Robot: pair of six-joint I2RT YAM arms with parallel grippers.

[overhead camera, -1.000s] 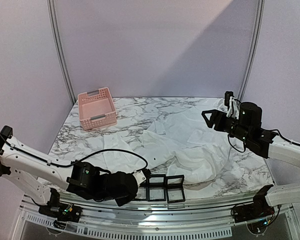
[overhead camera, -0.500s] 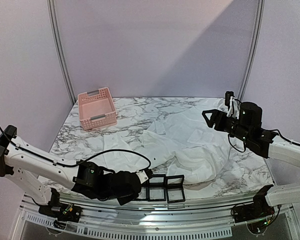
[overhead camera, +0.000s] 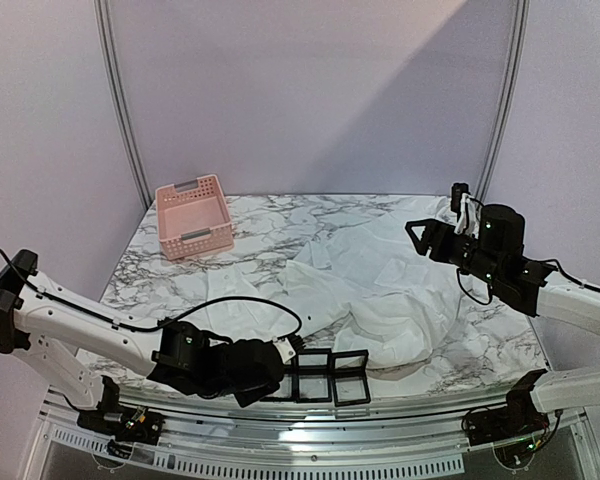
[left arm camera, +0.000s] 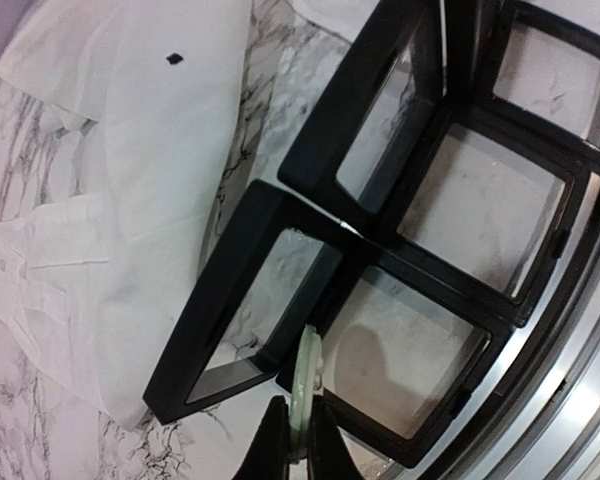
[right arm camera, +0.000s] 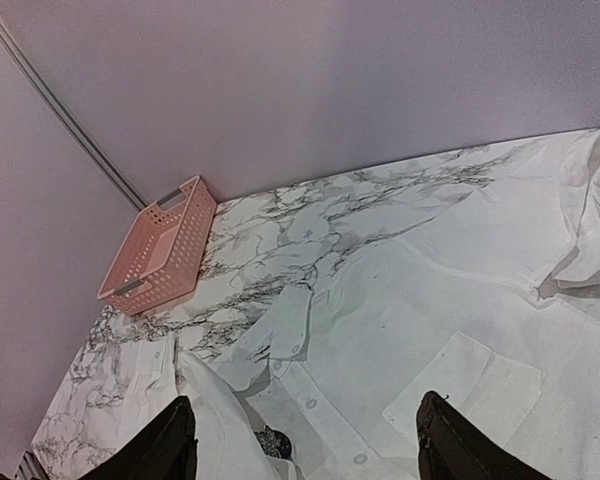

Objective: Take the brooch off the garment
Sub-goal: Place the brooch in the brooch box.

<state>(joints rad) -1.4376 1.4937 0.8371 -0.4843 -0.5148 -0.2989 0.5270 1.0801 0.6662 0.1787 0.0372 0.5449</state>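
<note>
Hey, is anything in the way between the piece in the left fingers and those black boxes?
Nothing visible. The left gripper pinches a pale green piece, seemingly the brooch, right at the black boxes. The white shirt lies beside them, not over them.

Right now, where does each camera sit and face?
Top: high behind the arms, looking down at the table; both arms show.
Left wrist: looks down at black boxes; the shut left hand pinches a pale green brooch.
Right wrist: faces across the white shirt toward the pink basket; the open right hand shows.
Shared: top and right wrist see the basket.
</note>
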